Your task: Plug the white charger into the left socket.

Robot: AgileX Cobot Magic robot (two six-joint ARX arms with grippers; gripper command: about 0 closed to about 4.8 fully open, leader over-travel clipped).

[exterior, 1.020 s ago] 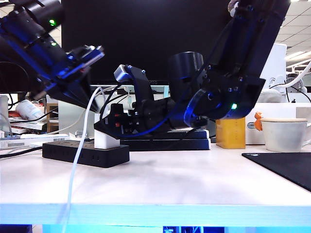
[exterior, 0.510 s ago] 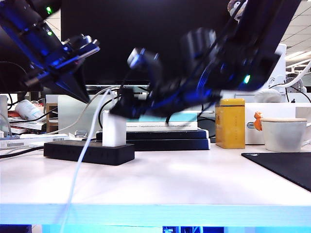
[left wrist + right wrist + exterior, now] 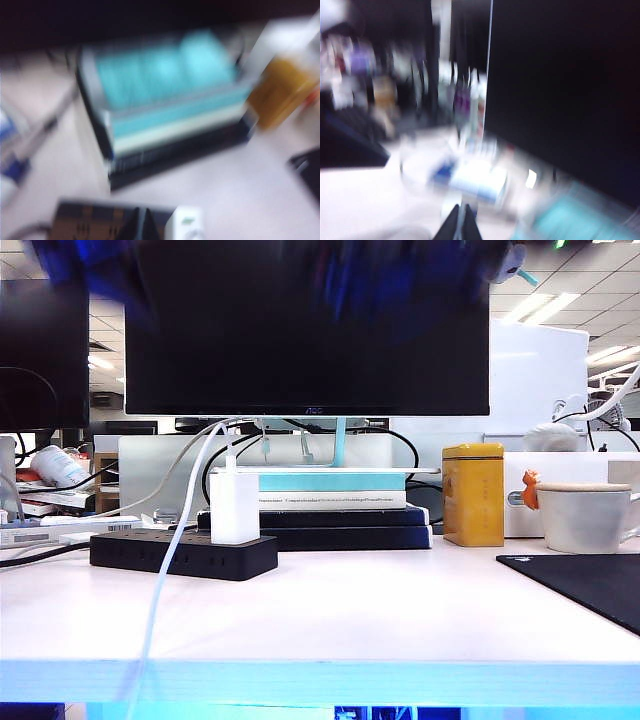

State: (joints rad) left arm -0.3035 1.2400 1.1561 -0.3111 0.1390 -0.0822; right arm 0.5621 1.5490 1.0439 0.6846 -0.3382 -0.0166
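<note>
The white charger (image 3: 235, 505) stands upright on the right end of the black power strip (image 3: 150, 552), with nothing holding it. Its thin white cable (image 3: 160, 580) drops over the table's front edge. The left socket cannot be picked out: the strip's top face is seen edge-on and the opening under the charger is hidden. In the blurred left wrist view my left gripper (image 3: 142, 226) is shut and empty, above the strip (image 3: 85, 225) beside the charger (image 3: 187, 225). My right gripper (image 3: 461, 223) is shut and empty, high above the table. In the exterior view both arms are only dark blurs along the top.
A stack of books (image 3: 330, 510) lies behind the strip under a large monitor (image 3: 305, 330). A yellow tin (image 3: 473, 495), a white mug (image 3: 585, 515) and a black mat (image 3: 590, 585) are to the right. Clutter and cables sit at the far left.
Both arms have risen out of the exterior view. The right gripper let go of the charger and shut; the charger stays upright on the strip.
</note>
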